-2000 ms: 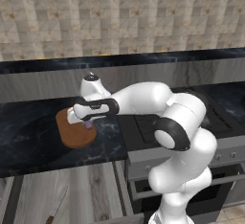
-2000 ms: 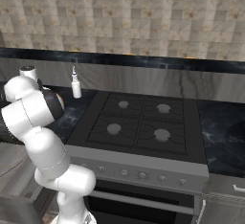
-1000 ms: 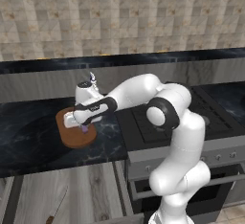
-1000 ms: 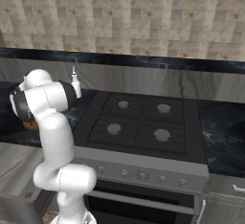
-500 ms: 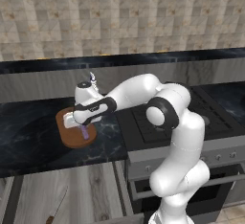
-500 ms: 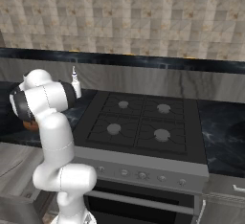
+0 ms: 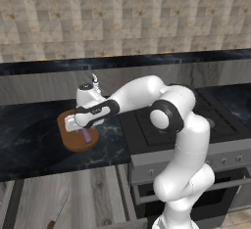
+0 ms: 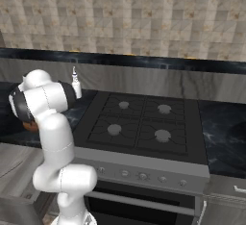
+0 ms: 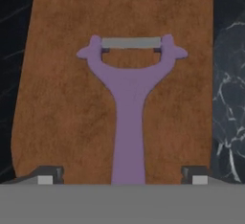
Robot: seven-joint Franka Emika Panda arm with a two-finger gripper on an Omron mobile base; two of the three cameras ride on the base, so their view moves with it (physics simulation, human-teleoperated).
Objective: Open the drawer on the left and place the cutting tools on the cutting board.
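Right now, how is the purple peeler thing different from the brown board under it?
The purple peeler is slim and Y-shaped, with a silver blade across its fork; the cutting board is broad, plain and rounded. The peeler is lilac and smooth, the board brown and wood-grained. The peeler lies on top; the board lies on the dark counter. Both lie flat, below the open gripper.

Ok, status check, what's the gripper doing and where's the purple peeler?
Gripper open, over the cutting board. Purple peeler lying flat on the board, between the fingertips, not gripped. Nothing in the way.
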